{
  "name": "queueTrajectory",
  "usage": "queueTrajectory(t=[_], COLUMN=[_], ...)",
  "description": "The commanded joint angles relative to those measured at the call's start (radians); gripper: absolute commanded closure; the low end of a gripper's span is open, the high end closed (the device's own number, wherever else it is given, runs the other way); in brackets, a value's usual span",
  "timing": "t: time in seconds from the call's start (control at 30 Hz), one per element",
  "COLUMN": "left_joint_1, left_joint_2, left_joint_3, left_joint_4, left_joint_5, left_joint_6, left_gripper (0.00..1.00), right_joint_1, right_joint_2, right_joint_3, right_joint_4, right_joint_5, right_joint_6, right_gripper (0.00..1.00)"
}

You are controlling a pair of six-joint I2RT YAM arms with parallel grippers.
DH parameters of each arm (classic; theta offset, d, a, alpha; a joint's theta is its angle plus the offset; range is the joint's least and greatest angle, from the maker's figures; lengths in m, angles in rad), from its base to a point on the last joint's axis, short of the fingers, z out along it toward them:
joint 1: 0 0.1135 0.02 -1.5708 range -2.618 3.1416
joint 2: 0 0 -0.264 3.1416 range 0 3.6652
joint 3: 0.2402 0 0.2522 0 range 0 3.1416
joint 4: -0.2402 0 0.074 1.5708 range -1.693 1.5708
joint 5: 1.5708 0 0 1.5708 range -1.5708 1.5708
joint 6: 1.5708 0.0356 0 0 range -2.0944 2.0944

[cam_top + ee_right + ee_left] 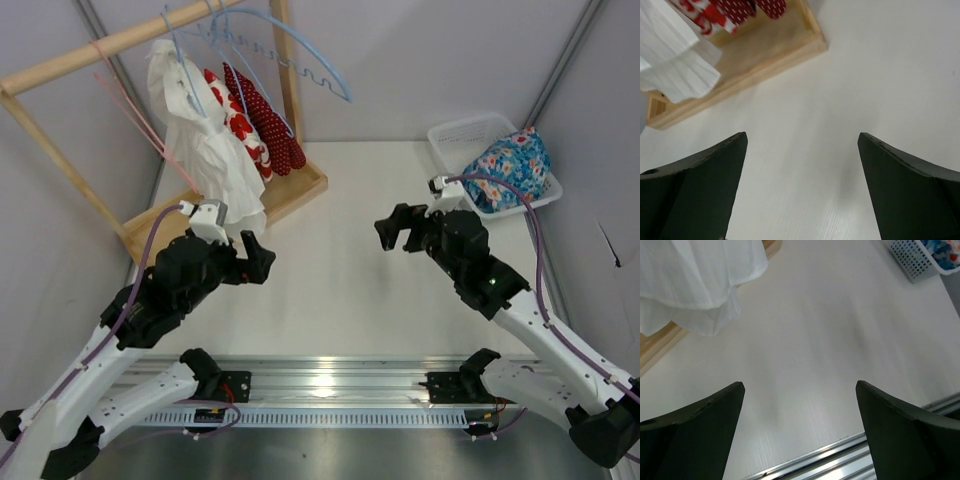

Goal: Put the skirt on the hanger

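On the rack [150, 35] at the far left, the skirt [268, 128] hangs beside a white cloth [215, 160], draped over the thin hanger [275, 110] on the rack's rail, with its hem just above the rack's base. The left gripper [258, 255] hovers over the table [330, 290] just in front of the rack, its jaws spread wide and holding nothing. The right gripper [392, 228] hangs well to the right of the rack, also wide open and empty. A basket [455, 135] with a floral garment [508, 168] sits far right of the rack.
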Motion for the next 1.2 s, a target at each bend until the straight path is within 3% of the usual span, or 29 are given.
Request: queueTrajectory(t=[0.0,0.07,0.3,0.57,0.7,1.17], left_joint_1=[0.110,0.155,0.362,0.370,0.370,0.370], left_joint_2=[0.009,0.006,-0.121,-0.371,-0.460,-0.405], left_joint_3=[-0.037,-0.052,-0.195,-0.373,-0.390,-0.393], left_joint_4=[0.165,0.188,0.205,0.218,0.219,0.230], left_joint_5=[0.167,0.244,0.318,0.295,0.249,0.260], left_joint_6=[0.014,0.022,0.060,-0.036,-0.052,-0.029], left_gripper=[0.01,0.01,0.01,0.00,0.00,0.00], right_joint_1=[0.010,0.012,0.021,0.035,0.039,0.051], right_joint_2=[-0.102,-0.138,-0.227,-0.372,-0.423,-0.356], right_joint_3=[-0.094,-0.149,-0.267,-0.416,-0.476,-0.438], right_joint_4=[-0.004,-0.016,-0.030,0.076,0.104,0.133], right_joint_5=[0.056,0.094,0.136,0.145,0.142,0.162], right_joint_6=[0.121,0.161,0.174,0.177,0.187,0.181], right_gripper=[0.01,0.01,0.01,0.01,0.01,0.01])
